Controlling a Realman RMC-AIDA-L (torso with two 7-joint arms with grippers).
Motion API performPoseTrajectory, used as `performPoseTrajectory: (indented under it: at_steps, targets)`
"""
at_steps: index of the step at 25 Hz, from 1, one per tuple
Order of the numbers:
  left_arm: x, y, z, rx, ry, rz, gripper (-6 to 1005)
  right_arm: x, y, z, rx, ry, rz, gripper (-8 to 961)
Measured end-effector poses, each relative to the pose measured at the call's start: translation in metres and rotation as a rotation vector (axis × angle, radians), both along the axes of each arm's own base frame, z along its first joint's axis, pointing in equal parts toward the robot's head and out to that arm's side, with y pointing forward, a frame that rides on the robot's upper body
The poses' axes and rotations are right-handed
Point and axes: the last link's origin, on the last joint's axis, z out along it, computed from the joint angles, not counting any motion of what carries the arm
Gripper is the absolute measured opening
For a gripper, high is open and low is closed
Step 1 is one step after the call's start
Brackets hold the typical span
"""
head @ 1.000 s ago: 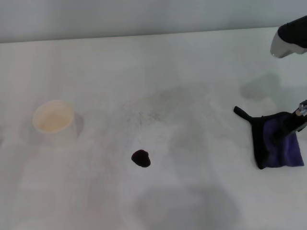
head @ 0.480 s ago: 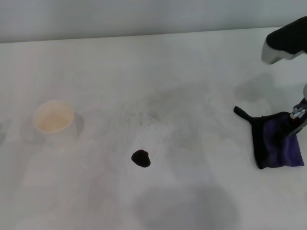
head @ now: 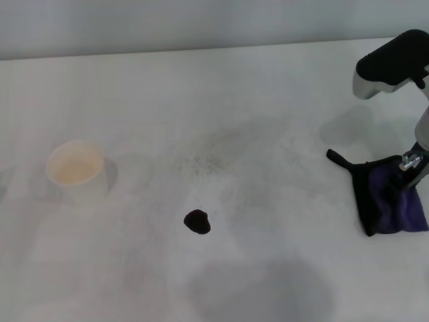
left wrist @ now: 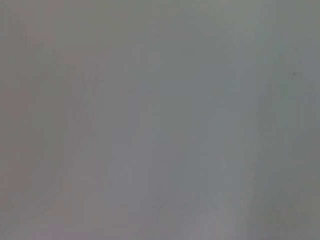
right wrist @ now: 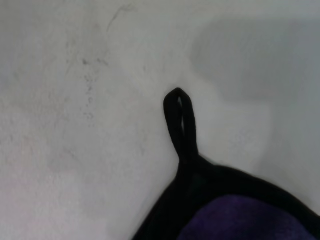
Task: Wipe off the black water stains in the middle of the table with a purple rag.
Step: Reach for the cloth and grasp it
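The purple rag, with black edging and a black loop tab, lies on the white table at the far right. My right gripper is down on the rag's far right part, touching it. The right wrist view shows the loop tab and the rag's black-edged corner close below the camera. The black water stain, a small dark blob, sits near the table's middle, well left of the rag and apart from it. My left gripper is out of view.
A white paper cup stands upright at the left of the table. A faint grey speckled smudge lies behind the stain. The table's far edge meets a grey wall. The left wrist view shows only a plain grey surface.
My right arm has lowered onto the rag. The rag's right part has shifted slightly and bunched; its loop tab has stayed put. The stain and the cup have not moved.
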Motion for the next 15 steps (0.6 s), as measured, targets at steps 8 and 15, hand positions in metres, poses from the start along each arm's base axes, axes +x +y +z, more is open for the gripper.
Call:
performPoseTrajectory:
  at_steps: [8, 15]
  targets:
    - [0.0002, -0.0002, -0.0006, 0.000, -0.001, 0.000, 863, 0.0004, -0.0009, -0.0017, -0.022, -0.045, 0.021, 401]
    - [0.0003, -0.0002, -0.0007, 0.000, -0.002, 0.000, 863, 0.0019, -0.0023, -0.0020, -0.022, -0.045, 0.018, 171]
